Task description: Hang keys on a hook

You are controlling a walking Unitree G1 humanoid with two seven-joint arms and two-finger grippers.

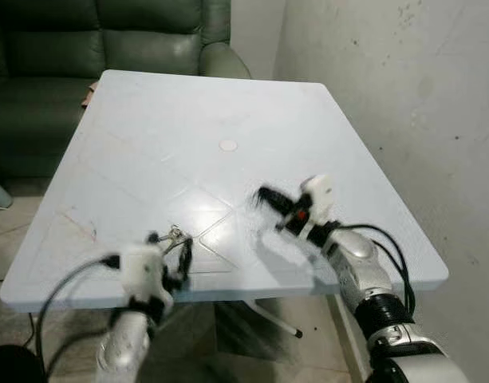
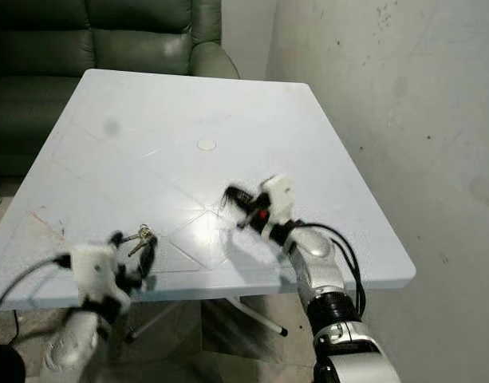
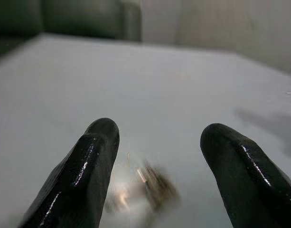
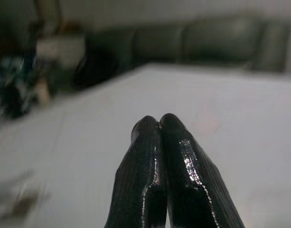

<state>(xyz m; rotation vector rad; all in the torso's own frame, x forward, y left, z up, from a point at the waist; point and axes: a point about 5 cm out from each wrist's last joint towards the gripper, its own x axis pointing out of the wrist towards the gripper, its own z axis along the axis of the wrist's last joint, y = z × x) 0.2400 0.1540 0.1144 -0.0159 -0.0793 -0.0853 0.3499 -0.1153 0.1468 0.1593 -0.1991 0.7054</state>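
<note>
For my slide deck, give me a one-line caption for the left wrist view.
Open left end effector poised over blurred keys on the white table.

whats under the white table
Under the white plastic table, white metal legs and tiled floor show past the near edge. The tabletop covers the rest.

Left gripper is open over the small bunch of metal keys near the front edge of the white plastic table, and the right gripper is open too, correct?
Not quite: the right gripper is shut, its two black fingers pressed together in the right wrist view. The left gripper is open over the small bunch of metal keys on the white plastic table.
</note>
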